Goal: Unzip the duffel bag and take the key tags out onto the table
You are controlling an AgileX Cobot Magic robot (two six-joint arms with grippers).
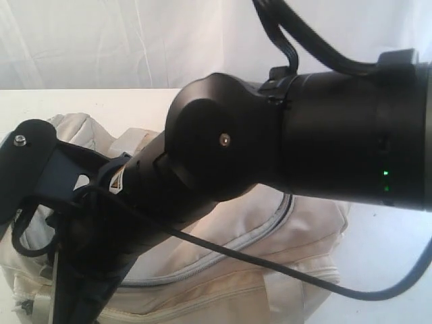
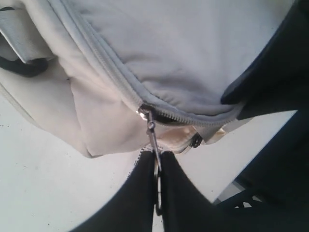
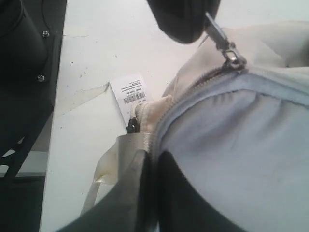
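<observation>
duffel bag [image 1: 270,263]: lay on the table [image 1: 395,250], filling the exterior view from five round to eight o'clock, under a black arm [image 1: 324,145] that reached in from three o'clock.
key tags: not in view; judged to be inside the bag.
left gripper [image 2: 157,162]: jaws pressed together, pinching the zipper pull [image 2: 151,133] just off the slider [image 2: 144,111].
right gripper [image 3: 153,157]: jaws pressed together against the bag's seam by the zipper end; whether cloth was caught between them could not be told.
zipper [image 2: 91,58]: grey, fine-toothed, curving around the panel; a short dark slit showed beside the slider, and the rest in view was shut.
materials: cloth was cream, matte, softly creased and puckered; webbing strap [image 3: 108,166] was pale, flat and woven; pull was thin, bright, hard metal; table was smooth and white, with a barcode label [image 3: 129,94] lying on it.
handling: bag judged light and limp, so it would drag and bunch toward the pull unless pinned; loose cloth offered no firm edge.
where to hold: the pull for the zipper, as it was taken; the seam or strap near the zipper end for the counter-hold; the tags, judged small, hard and slippery, best by their rings or as one bunch.
</observation>
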